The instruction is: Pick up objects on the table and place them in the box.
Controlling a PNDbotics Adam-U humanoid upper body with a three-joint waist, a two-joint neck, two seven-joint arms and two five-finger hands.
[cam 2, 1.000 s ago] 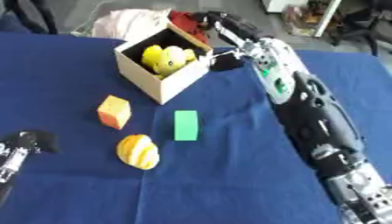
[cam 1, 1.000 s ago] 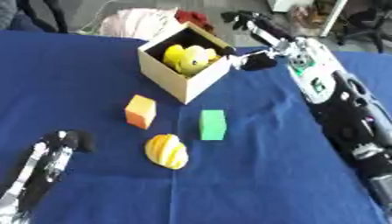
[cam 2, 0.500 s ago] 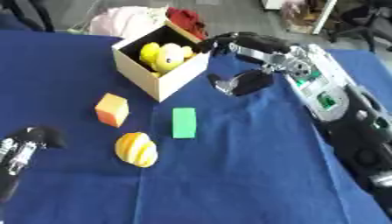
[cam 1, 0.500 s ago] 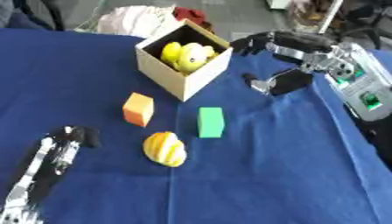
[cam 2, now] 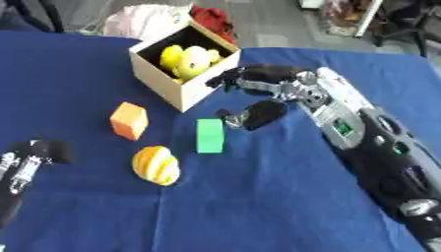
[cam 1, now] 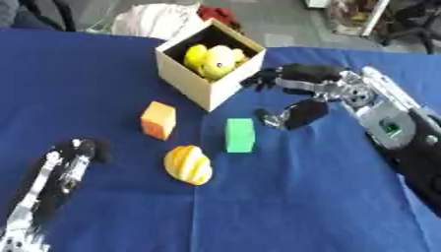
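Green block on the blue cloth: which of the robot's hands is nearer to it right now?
Right. The right hand hovers open just beside the green block, toward the box. The left hand rests at the lower left, to the left of the yellow striped object.

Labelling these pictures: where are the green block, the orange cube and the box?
green block (cam 1: 239, 135), left eye view, middle of its top face
orange cube (cam 1: 158, 119), left eye view, front face
box (cam 1: 196, 84), left eye view, front wall

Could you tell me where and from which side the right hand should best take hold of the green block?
Pinch the green block across its two long flat sides, coming from above. It lies flat, clear of its neighbours, and the open right hand already hovers just to its right.
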